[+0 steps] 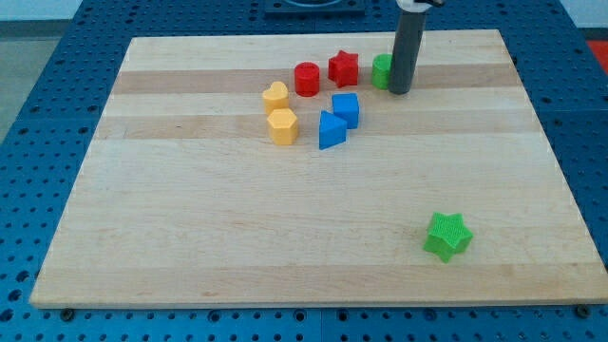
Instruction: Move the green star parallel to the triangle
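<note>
The green star [447,236] lies alone near the view's bottom right of the wooden board [190,218]. The blue triangle [331,130] sits in the upper middle, touching a blue cube [346,109] just above and to its right. My tip [399,91] rests on the board near the view's top, right against a green block [381,70] that the rod partly hides. The tip is far above the green star and to the right of the triangle.
A red cylinder [306,79] and a red star [343,68] stand left of the green block. A yellow heart-like block [275,96] and a yellow hexagon block [282,125] sit left of the triangle. Blue pegboard [57,57] surrounds the board.
</note>
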Robot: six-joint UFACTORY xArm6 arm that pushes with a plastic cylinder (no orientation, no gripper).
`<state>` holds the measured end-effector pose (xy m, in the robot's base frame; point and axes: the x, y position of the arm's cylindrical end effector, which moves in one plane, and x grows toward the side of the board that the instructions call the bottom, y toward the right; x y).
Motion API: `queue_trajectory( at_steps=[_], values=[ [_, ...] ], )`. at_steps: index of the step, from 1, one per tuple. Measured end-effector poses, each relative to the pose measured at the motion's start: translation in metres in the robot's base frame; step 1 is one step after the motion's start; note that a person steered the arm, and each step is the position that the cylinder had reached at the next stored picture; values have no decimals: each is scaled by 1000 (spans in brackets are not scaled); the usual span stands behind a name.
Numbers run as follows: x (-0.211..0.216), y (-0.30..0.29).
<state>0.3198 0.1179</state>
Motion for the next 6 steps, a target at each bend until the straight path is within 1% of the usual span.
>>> queue_trajectory(
  at_steps=[1, 2, 3, 4, 5, 6],
  values=[
    [38, 22],
    [97, 41],
    [150, -1],
    [191, -64],
    [197, -80],
    [252, -78]
  ],
)
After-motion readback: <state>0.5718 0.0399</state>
